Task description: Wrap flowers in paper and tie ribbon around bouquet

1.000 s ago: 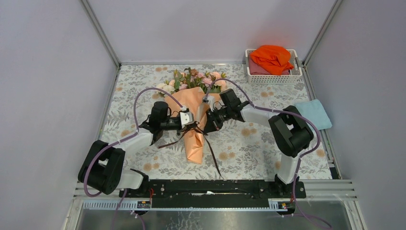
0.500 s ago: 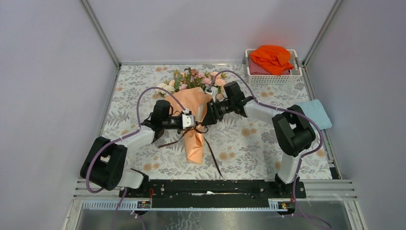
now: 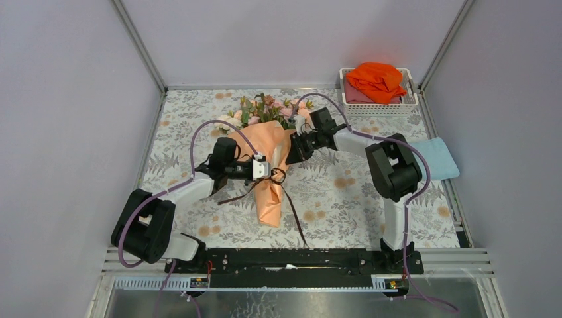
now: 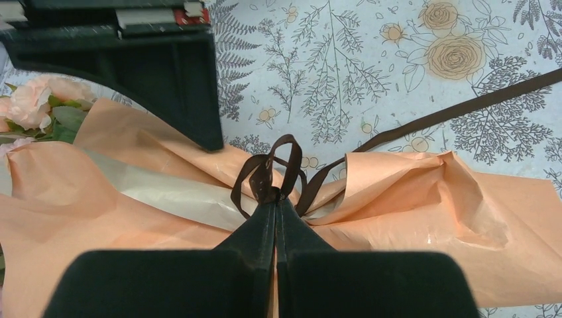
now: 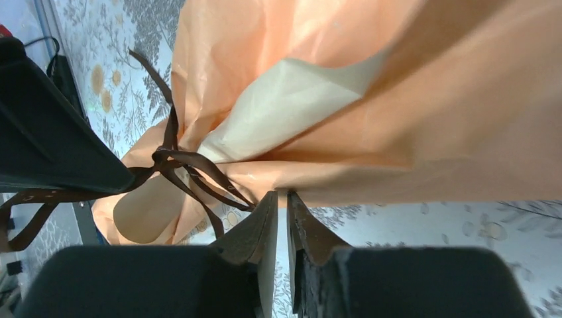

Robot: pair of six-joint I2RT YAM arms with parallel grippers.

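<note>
Retreat by the right pincer (image 5: 281, 196) from the knot up to the bouquet (image 3: 268, 199) flank, with tips a narrow slit apart at the paper (image 5: 371, 99) edge; could not tell whether any was caught. Kept the left pincer (image 4: 275, 202) clamped on the ribbon (image 4: 424, 122) loops at the waist, on the worktop (image 3: 344, 205). Read as knot made, only tidying left.

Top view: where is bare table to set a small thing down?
Free: the near right patch, between the bouquet and the right arm; the far left corner, beside the flowers. Crowded: the middle, with the bouquet, the left arm and the trailing ribbon; far right, the basket and blue cloth.
</note>
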